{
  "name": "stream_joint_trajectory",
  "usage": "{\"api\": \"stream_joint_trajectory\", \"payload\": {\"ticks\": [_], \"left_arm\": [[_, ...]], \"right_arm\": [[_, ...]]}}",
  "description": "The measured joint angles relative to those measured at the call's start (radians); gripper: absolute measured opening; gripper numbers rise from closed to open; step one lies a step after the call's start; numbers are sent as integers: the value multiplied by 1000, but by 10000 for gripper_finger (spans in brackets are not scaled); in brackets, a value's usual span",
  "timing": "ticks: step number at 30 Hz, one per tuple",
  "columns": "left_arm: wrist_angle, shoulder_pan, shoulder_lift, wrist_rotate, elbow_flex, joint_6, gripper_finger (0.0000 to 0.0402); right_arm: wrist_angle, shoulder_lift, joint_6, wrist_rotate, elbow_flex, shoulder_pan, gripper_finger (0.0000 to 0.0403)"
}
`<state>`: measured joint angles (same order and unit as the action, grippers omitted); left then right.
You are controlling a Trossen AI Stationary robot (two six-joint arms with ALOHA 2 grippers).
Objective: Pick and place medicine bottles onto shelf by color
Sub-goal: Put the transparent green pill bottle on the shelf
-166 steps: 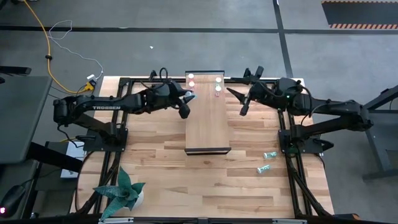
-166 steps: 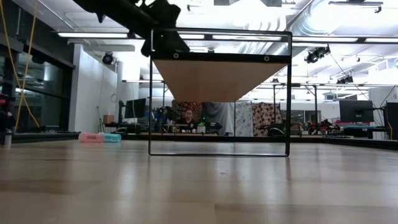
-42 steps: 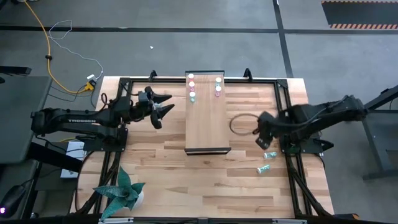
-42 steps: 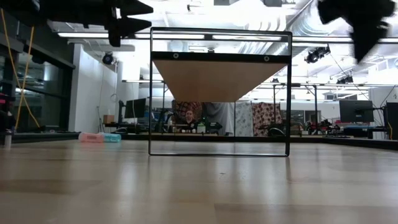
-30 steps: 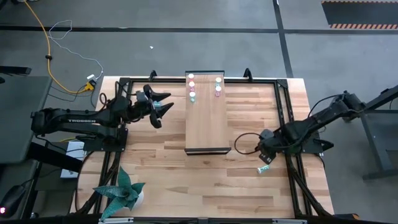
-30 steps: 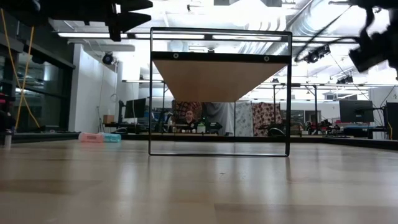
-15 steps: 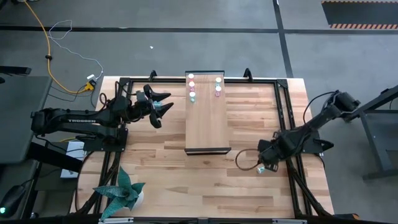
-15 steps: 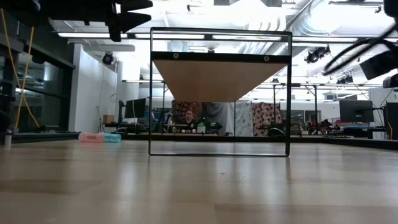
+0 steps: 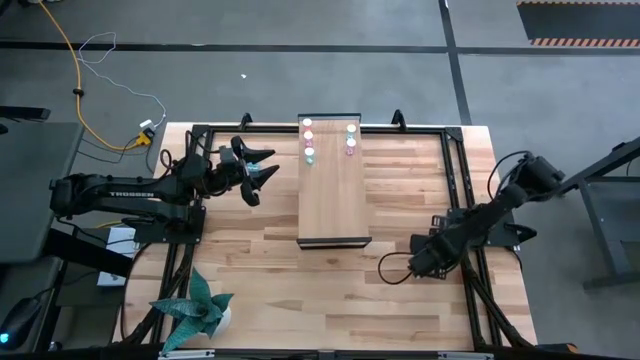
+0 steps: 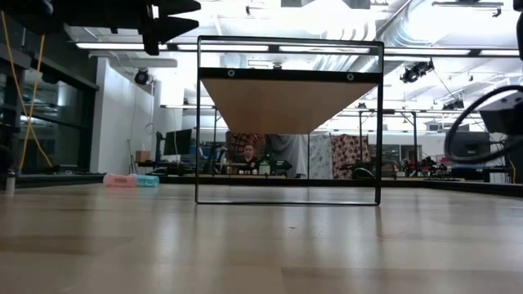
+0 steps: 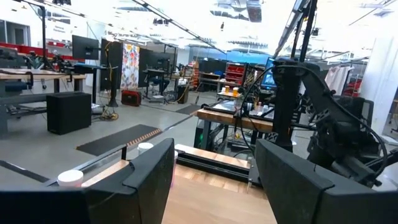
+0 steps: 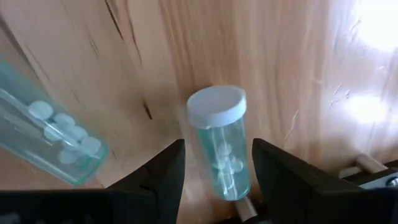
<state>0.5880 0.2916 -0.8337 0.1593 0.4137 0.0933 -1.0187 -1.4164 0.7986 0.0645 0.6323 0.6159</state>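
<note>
In the right wrist view, a teal-green medicine bottle [image 12: 224,168] with a white cap lies on its side on the wooden table. My right gripper [image 12: 217,144] points down over it, open, with one finger on either side and a gap showing at each. A second teal bottle [image 12: 50,140] lies beside it. In the high view my right gripper [image 9: 425,264] hides both. The shelf [image 9: 335,190] stands mid-table with pink and green bottles [image 9: 309,140] upright at its far end. My left gripper [image 9: 262,170] hangs open, left of the shelf.
A potted plant [image 9: 195,310] stands at the near left corner. Black frame rails [image 9: 455,200] run along the table's sides. A dark cable loop [image 9: 395,268] hangs beside my right gripper. Bare tabletop lies between the shelf and the near edge.
My right gripper has moved toward the table's near edge and down, tipping from about level to point down, and now stands over the two teal bottles at the near right. Its fingers stay open. The bottles have not moved.
</note>
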Motion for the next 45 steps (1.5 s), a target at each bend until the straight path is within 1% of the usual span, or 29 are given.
{"api": "stream_joint_trajectory", "payload": {"ticks": [4,14,17,24,27,31,36,39,42,45], "left_arm": [[0,0,0,0,0,0,213],[0,0,0,0,0,0,213],[0,0,0,0,0,0,213],[0,0,0,0,0,0,213],[0,0,0,0,0,0,213],[0,0,0,0,0,0,213],[0,0,0,0,0,0,213],[0,0,0,0,0,-9,213],[0,0,0,0,0,-18,213],[0,0,0,1,0,-18,213]], "right_arm": [[0,-35,-21,-28,0,0,179],[14,-67,17,-35,4,0,176],[15,-67,31,-38,3,0,161],[17,-68,31,-40,3,0,111],[17,-68,31,-40,3,0,98],[-1,-71,18,-40,20,0,92],[-82,-64,5,17,97,0,91],[-91,-26,11,67,139,0,91],[-91,37,44,151,173,0,90],[-70,121,71,265,199,0,90]]}}
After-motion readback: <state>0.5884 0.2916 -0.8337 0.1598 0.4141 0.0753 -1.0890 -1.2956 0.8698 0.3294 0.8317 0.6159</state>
